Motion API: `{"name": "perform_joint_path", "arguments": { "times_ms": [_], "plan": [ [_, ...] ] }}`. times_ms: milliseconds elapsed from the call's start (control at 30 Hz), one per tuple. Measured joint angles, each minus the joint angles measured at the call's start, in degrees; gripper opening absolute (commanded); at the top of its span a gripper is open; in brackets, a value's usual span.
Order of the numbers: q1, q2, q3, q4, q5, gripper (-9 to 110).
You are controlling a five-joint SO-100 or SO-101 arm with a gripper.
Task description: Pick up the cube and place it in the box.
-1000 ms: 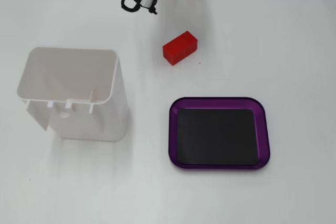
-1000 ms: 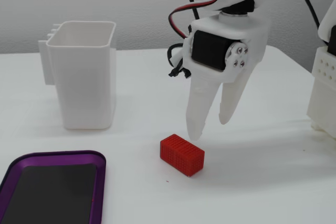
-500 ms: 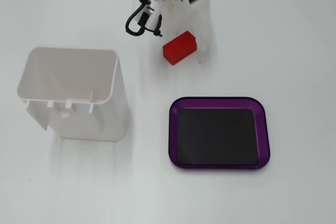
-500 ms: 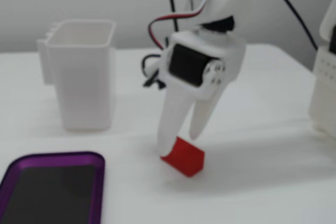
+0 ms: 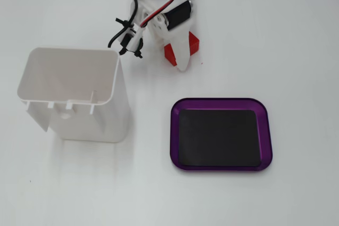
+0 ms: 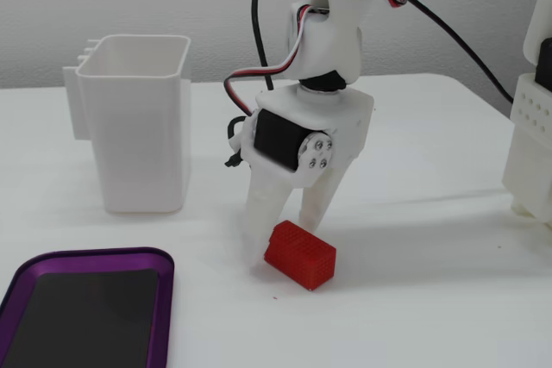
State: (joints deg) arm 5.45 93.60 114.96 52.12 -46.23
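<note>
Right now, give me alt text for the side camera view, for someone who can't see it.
A white robot gripper stands over a small red cube on a white table, one finger on each side of it. A tall white container stands behind on the left, and a corner of a purple tray shows at bottom left.

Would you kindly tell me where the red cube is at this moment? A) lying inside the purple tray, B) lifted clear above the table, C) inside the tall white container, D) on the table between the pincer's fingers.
D: in a fixed view the cube rests on the table with the pincer straddling it, while the purple tray and the white container hold nothing.
</note>
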Motion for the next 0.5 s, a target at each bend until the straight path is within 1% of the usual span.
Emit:
{"name": "perform_joint_path", "arguments": {
  "times_ms": [100,500],
  "plan": [
    [-0.35,0.00,0.09,-0.18,0.00,18],
    [-0.70,0.09,1.05,2.90,0.00,18]
  ]
}}
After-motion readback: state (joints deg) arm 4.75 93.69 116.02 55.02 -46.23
